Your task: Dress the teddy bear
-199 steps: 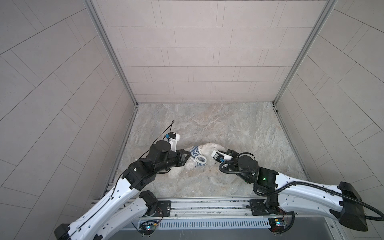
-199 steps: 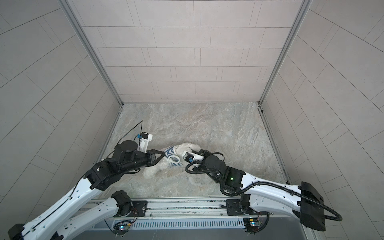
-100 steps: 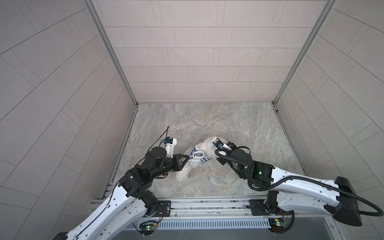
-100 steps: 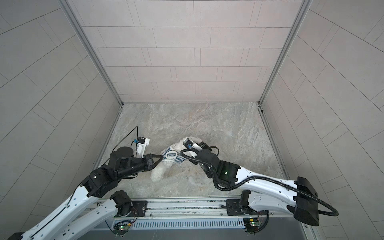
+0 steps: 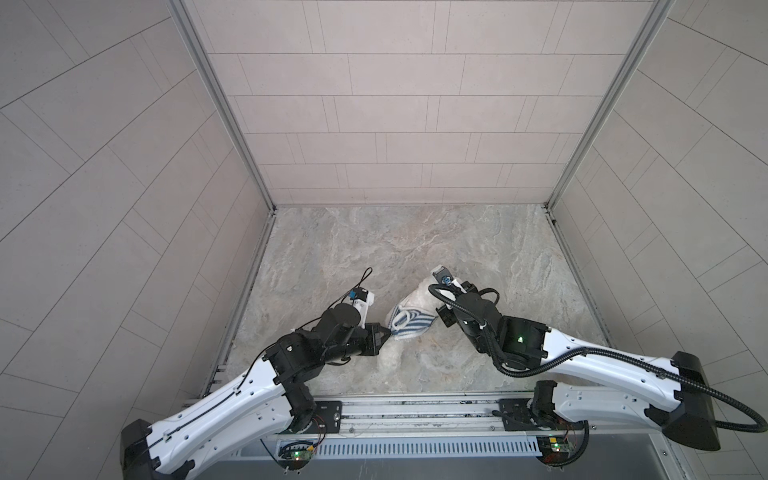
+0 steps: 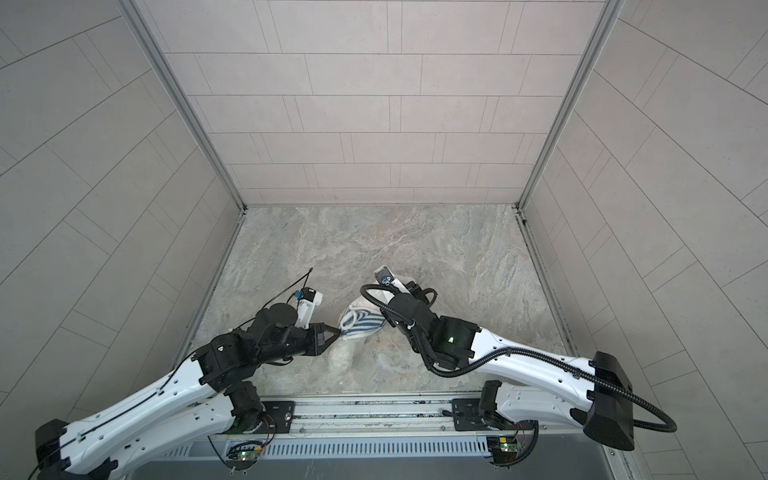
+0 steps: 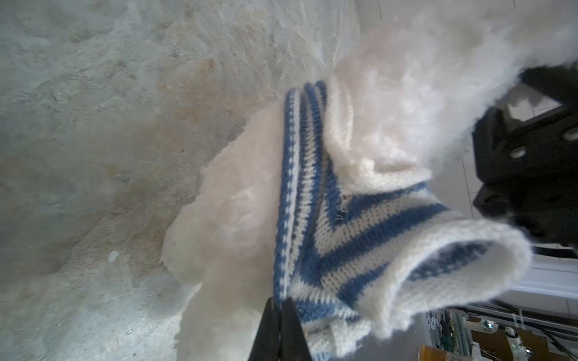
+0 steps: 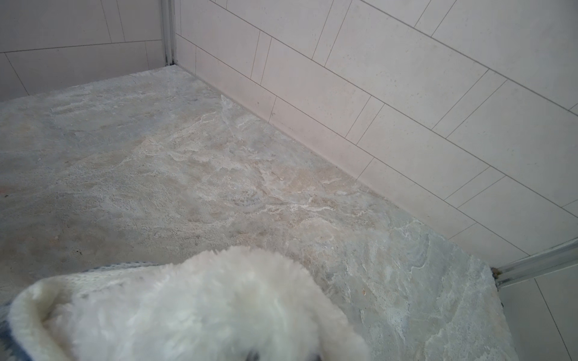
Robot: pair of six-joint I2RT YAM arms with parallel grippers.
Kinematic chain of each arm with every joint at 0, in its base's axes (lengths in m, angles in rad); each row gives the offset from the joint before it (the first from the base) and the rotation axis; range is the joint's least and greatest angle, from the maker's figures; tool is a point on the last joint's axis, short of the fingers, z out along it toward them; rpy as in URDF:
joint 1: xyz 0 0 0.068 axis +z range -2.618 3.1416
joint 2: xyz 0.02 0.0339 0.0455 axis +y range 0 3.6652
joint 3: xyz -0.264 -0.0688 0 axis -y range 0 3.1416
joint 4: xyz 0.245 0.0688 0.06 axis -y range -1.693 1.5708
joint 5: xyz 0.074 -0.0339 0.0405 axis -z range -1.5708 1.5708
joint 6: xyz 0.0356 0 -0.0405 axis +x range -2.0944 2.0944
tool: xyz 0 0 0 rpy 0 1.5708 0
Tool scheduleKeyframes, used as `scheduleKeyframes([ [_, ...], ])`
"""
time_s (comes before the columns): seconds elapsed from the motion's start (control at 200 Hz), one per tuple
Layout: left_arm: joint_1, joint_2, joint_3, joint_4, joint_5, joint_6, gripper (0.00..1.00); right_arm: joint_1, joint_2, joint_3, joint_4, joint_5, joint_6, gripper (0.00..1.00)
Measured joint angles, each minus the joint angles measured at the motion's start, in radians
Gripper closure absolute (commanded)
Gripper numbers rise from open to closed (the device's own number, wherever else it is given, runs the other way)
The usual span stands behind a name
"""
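My left gripper (image 7: pixel 277 323) clamps the blue-and-white striped knit shirt (image 7: pixel 359 225) bunched on the fluffy white plush teddy bear (image 7: pixel 422 93), my right gripper (image 5: pixel 440 316) holding the bear itself.

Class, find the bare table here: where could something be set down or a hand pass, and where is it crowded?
Free: the wide strip of table between the bear and the back wall, and the patch between the right arm and the right wall. Crowded: centre front, where the left gripper and right gripper meet at the shirt on the bear.
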State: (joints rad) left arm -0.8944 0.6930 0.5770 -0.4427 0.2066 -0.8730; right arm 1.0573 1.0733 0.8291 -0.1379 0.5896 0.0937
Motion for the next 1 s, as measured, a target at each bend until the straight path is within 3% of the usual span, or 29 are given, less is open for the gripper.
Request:
scheduleKeyframes([
  [0.441,0.002,-0.002,-0.024,0.063,-0.027,0.079,1.0,-0.054,0.034,0.102,-0.109,-0.055,0.108,1.0],
  [0.606,0.023,0.014,-0.029,0.04,-0.09,0.154,1.0,-0.069,0.032,0.102,-0.123,-0.09,0.133,1.0],
  [0.786,0.074,-0.034,-0.048,0.038,-0.122,0.185,1.0,-0.089,0.031,0.104,-0.125,-0.138,0.153,1.0],
  [1.001,0.067,-0.097,-0.103,0.062,-0.185,0.234,1.0,-0.09,0.031,0.113,-0.129,-0.181,0.168,1.0],
])
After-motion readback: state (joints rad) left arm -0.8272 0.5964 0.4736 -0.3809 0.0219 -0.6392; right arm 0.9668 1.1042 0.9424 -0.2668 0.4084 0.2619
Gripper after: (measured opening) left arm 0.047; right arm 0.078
